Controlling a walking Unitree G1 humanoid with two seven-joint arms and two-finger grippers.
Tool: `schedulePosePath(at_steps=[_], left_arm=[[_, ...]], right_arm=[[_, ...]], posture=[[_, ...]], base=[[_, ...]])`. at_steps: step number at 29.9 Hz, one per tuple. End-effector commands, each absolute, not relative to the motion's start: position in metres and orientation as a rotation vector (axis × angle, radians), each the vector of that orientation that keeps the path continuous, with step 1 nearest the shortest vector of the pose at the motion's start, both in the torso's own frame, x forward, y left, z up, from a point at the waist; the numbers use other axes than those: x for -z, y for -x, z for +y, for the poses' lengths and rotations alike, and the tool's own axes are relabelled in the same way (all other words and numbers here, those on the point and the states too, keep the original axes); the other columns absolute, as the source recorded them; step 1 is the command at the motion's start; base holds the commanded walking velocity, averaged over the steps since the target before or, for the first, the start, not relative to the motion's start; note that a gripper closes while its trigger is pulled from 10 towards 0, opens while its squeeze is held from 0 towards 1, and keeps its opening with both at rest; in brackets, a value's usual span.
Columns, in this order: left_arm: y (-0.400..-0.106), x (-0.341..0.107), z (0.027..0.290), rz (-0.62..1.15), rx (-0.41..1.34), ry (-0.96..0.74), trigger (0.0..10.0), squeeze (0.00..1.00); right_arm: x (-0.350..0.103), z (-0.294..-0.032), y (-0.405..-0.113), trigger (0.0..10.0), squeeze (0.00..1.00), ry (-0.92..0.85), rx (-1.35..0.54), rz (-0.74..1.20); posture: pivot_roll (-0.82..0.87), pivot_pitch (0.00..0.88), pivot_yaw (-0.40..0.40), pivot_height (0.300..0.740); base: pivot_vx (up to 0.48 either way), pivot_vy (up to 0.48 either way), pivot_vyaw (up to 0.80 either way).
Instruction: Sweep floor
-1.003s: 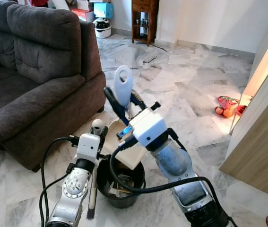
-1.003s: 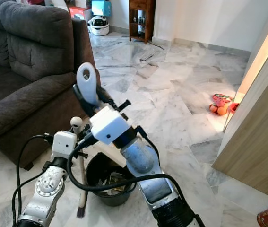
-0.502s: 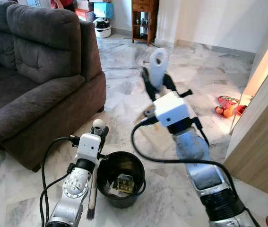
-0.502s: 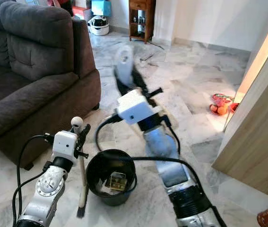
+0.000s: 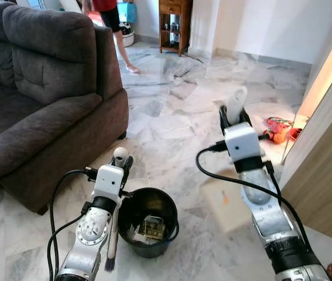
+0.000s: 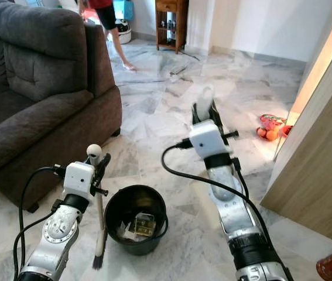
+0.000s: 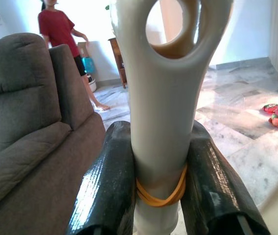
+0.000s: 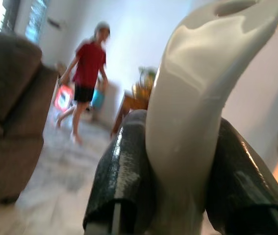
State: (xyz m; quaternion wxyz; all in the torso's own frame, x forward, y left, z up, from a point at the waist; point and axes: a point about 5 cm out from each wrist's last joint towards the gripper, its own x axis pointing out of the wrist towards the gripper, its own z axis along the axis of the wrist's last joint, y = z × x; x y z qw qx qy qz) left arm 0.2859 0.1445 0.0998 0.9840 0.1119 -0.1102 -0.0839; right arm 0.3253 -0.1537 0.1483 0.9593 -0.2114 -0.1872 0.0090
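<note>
My left gripper (image 5: 121,168) is shut on a hand brush (image 5: 113,234) that hangs upright beside a black bucket (image 5: 149,201). Its white handle (image 7: 159,107), with a yellow rubber band, sits between the black fingers (image 7: 108,186). Bristles (image 5: 109,264) point down near the floor. My right gripper (image 5: 235,119) is shut on the white handle (image 8: 188,112) of a cream dustpan (image 5: 229,202), held to the right of the bucket with the pan low and blurred. Scraps lie in the bucket's bottom (image 5: 150,227).
A dark grey sofa (image 5: 43,93) stands close on the left. A wooden panel (image 5: 324,175) walls the right side. A red bag of oranges (image 5: 279,130) lies by it. A person (image 5: 112,17) walks at the back near a wooden cabinet (image 5: 177,23). Marble floor (image 5: 171,111) lies open ahead.
My right arm has swung the dustpan from over the bucket to the right and lowered it. A person has walked into view at the back. The left arm has kept still.
</note>
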Motion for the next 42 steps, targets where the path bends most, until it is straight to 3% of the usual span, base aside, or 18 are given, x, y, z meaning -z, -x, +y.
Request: schedulePosePath(at_steps=[1,20,42], left_arm=[[-0.285,-0.104,0.15,-0.256,0.168,-0.254,10.0,0.0],[-0.279,-0.097,0.163,-0.221,0.134,-0.243,10.0,0.0],[-0.276,-0.093,0.169,-0.201,0.097,-0.21,10.0,0.0]], right_arm=[[-0.146,-0.157,-0.325,10.0,0.0,0.402,-0.001,-0.391],[-0.085,-0.178,-0.312,10.0,0.0,0.221,0.09,-0.175],[-0.07,-0.177,-0.31,10.0,0.0,0.198,0.076,-0.134]], posture=[[0.1,0.0,0.032,0.74],[0.11,0.0,0.032,0.74],[0.1,0.0,0.027,0.74]], base=[[0.0,0.0,0.0],[0.0,0.0,0.0],[0.0,0.0,0.0]])
